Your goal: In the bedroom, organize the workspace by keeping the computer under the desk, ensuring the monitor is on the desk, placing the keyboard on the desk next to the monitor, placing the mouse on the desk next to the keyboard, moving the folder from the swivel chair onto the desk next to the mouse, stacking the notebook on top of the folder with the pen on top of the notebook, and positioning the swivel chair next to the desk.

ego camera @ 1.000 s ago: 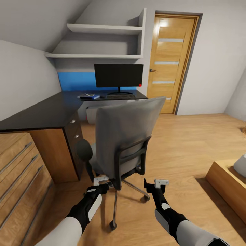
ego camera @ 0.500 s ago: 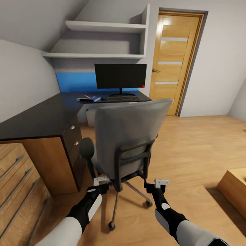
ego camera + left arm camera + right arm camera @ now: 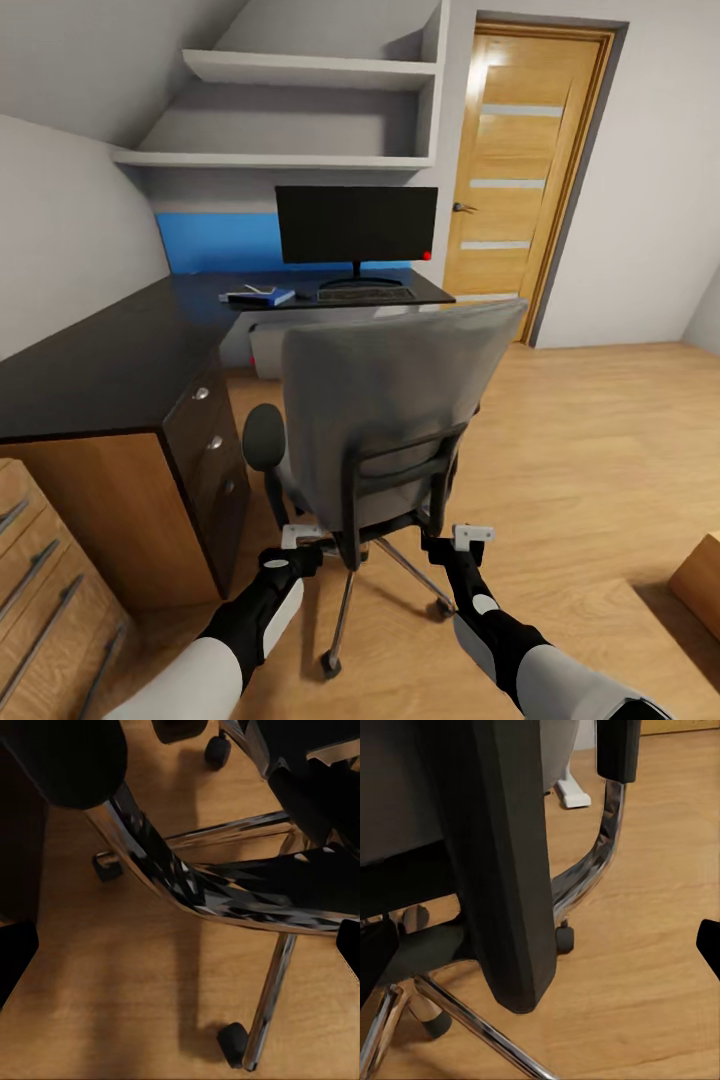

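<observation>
At frame centre we found the grey fabric swivel chair (image 3: 385,410); both grippers' fingers released, left (image 3: 300,545), right (image 3: 452,545).

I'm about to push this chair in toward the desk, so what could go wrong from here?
1. The swivel chair rolls on casters with a chrome star base close to both grippers, so an off-centre push may spin it rather than roll it straight.
2. The chair's left armrest sits near the desk's drawer unit and could catch on it.
3. The backrest hides the seat, so anything lying there might slide off unnoticed.
</observation>
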